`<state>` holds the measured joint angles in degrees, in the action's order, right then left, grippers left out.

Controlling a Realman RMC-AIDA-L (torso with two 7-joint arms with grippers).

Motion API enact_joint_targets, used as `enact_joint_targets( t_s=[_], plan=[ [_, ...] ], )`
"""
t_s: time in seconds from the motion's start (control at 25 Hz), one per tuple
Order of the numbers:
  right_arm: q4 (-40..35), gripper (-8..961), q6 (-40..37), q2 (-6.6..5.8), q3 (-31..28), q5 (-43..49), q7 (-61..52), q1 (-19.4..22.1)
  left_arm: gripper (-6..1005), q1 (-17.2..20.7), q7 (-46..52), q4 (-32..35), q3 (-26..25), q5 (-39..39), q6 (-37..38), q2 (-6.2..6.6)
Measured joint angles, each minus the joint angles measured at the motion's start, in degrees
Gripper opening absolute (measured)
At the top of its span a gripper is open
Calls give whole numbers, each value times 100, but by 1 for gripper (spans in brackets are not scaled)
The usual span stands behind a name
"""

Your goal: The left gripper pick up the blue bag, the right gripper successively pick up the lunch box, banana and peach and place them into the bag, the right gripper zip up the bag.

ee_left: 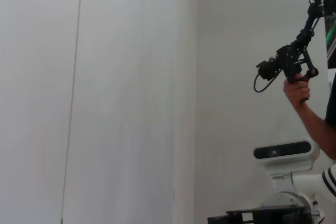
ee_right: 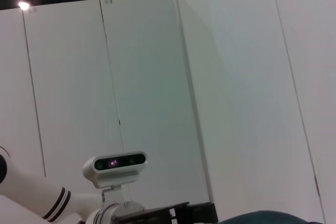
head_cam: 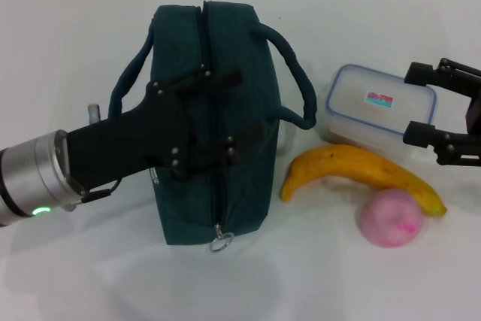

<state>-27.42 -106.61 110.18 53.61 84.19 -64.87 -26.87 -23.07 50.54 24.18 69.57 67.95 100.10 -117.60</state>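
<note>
You see the white desk (head_cam: 68, 58) carrying everything, and on it the blue bag (head_cam: 248, 65) lies on its side left of centre, zipper line running away from you down its middle, the metal ring pull (head_cam: 221, 243) at the near end, and its rope-like handles arching out to either side. The left hand (head_cam: 234, 114) reaches in from the lower left and sits over the middle of the bag; its two black fingers (head_cam: 222, 78) are spread apart, one toward the far part of the bag and one nearer, straddling the zipper line, and you cannot tell from the head view whether they touch the fabric. To the right of the bag, the banana (head_cam: 361, 167) lies across the desk, curved, its stem end close to the bag's side. Behind the banana sits the lunch box (head_cam: 379, 110), lid on, sticker facing up, just beside the bag's right handle. The right hand (head_cam: 418, 104) enters from the right edge at the lunch box's far side, fingers parted wide on either side of the box's right end, gripping nothing. The peach (head_cam: 391, 217) rests nearest you, just in front of the banana's right end. Both wrist views show mostly walls.
</note>
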Motion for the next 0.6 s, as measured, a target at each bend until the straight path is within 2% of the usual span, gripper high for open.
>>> enact_joint_targets(
  t_s=[0.4, 0.6],
  plan=[
    [0, 872, -8, 39, 0, -13, 6, -3, 750, 31, 6, 10, 3, 15, 58, -2],
    [0, 872, -8, 38, 0, -24, 27, -3, 749, 44, 201, 40, -12, 2, 463, -10]
  ],
)
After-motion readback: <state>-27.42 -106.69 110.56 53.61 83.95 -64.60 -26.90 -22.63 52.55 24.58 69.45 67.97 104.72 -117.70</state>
